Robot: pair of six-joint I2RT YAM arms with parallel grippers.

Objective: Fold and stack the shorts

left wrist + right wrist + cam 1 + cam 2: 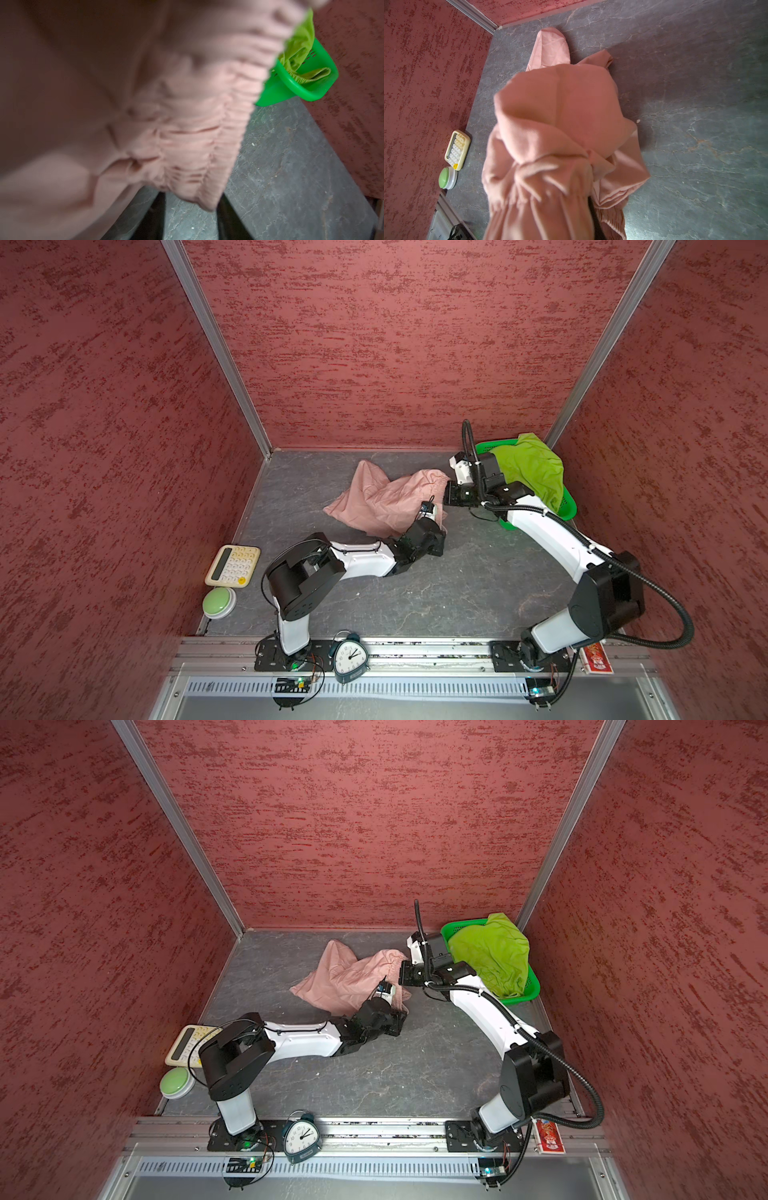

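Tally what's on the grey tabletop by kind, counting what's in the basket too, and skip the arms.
Shorts: 2, pink shorts and green shorts
Basket: 1
Calculator: 1
Button: 1
Total: 5

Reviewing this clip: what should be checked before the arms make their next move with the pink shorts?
1. Right gripper shut on the waistband of the pink shorts: ok.
2. Left gripper holding the waistband too: not yet, its jaws are still closing.
3. Cloth spread flat on the table: not ok, bunched and partly lifted.
4. Lime green shorts out of the basket: not ok, draped in it.
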